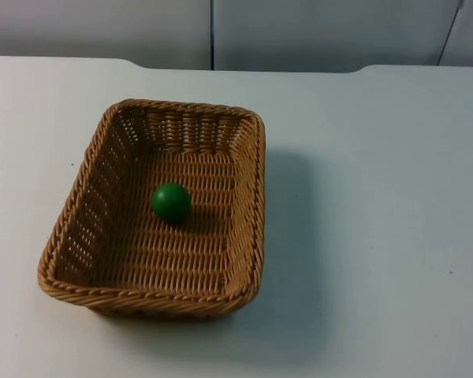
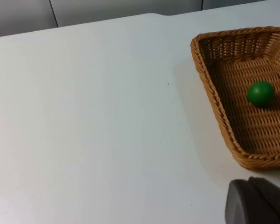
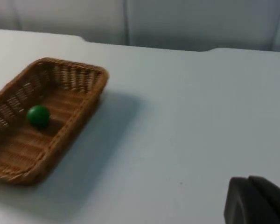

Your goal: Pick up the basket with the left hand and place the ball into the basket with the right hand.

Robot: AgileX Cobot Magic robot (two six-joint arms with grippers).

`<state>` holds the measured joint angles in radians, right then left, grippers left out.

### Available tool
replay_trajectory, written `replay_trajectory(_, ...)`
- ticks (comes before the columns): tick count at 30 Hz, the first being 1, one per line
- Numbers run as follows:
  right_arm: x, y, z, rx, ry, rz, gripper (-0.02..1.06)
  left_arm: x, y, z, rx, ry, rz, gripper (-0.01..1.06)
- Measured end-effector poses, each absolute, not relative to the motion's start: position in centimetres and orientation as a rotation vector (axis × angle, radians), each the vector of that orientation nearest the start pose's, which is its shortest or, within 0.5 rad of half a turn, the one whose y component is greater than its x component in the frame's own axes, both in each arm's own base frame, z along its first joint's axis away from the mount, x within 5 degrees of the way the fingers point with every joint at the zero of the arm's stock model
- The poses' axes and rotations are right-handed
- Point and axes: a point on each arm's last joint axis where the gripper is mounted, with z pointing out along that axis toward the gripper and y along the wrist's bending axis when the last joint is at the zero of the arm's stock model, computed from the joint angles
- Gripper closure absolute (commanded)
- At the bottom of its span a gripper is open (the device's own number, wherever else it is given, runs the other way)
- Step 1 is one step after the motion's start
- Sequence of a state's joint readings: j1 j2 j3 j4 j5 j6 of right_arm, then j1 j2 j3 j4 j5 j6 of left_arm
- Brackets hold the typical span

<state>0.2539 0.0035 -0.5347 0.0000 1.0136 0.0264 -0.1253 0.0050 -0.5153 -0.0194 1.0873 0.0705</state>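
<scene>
Nearest each wrist camera stands one black fingertip: the left gripper [image 2: 259,201] and the right gripper [image 3: 256,200] both hover above bare white table [image 1: 378,197], clear of every object. A single fingertip is visible per arm, and both grippers' fingers are closed. Neither gripper holds anything, and both arms are away from the work.

Ahead of the left gripper, well apart from its fingertip, sits the woven brown basket [image 2: 210,88], resting flat on the table. Ahead of the right gripper and off to the opposite side, the same basket [image 3: 79,109] lies well apart across open table surface.

Inside the basket, the green ball [image 1: 171,202] rests on the woven floor, near the centre and apart from all four walls. From the left wrist view the ball [image 2: 261,93] lies beyond the basket's near wall; from the right wrist view the ball [image 3: 38,115] sits likewise on the basket floor.

Beyond the basket, the table ends at the grey partition wall [image 1: 299,31].
</scene>
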Motion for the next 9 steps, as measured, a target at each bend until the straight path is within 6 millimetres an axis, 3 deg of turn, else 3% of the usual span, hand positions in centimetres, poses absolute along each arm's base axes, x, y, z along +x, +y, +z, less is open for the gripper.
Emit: replay_trajectory(9,-0.67,-0.02,29.09,-0.005,1.964,0.038,1.05,-0.72,-0.07,27.94,0.203,2.051,-0.057,1.05)
